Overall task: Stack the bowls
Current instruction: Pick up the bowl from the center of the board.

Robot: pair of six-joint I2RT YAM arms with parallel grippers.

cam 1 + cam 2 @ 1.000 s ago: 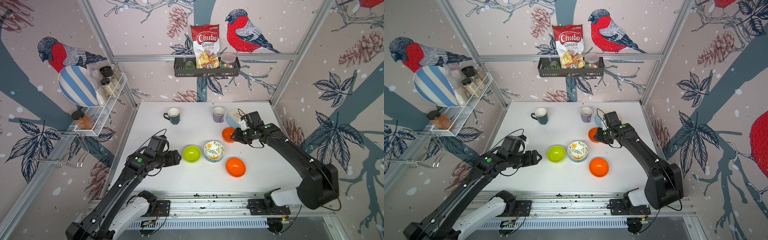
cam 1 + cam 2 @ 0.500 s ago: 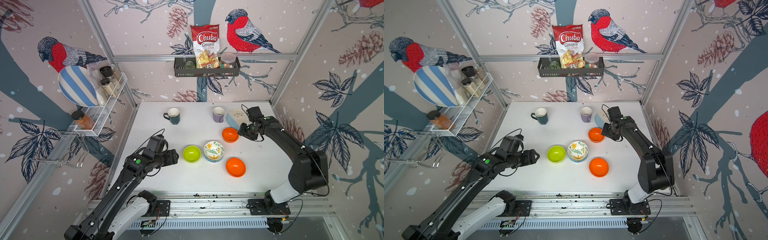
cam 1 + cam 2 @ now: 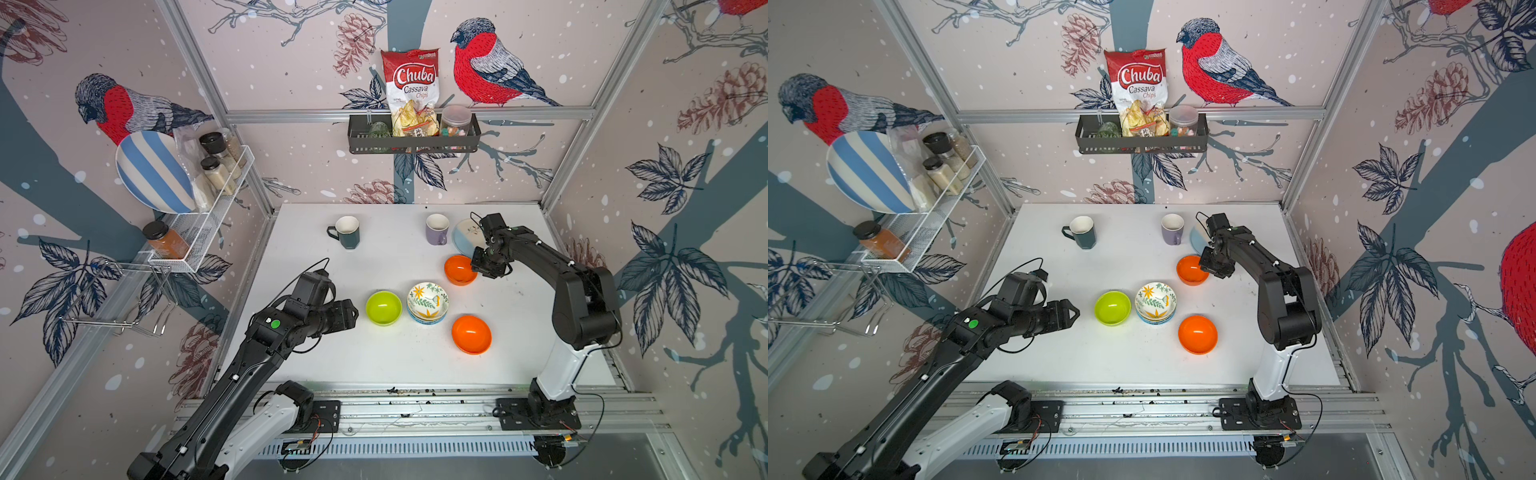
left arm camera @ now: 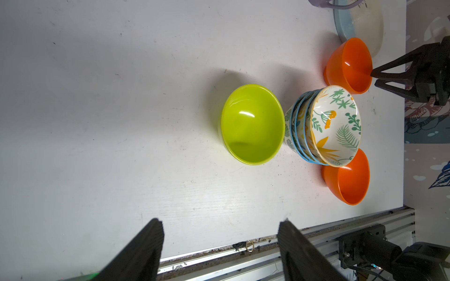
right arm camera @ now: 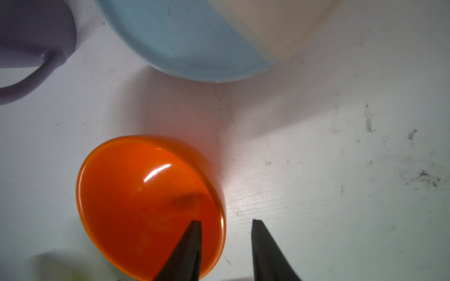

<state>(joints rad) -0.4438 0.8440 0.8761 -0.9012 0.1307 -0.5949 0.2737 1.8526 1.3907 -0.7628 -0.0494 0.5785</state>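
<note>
My right jaws stand partly open astride the rim of a glossy plain-orange round bowl (image 5: pixel 146 206), one side inside it and one outside. Neither side presses the rim, and nothing is held. My left jaws gape wide and empty. Ahead of them on the scuffed white worktop (image 4: pixel 109 109) sits a smooth lime-green round bowl (image 4: pixel 253 124). Just beyond it is a nested stack of blue-rimmed bowls printed with green leaves and yellow flowers (image 4: pixel 336 126), and past that a second orange bowl (image 4: pixel 350 180).
</note>
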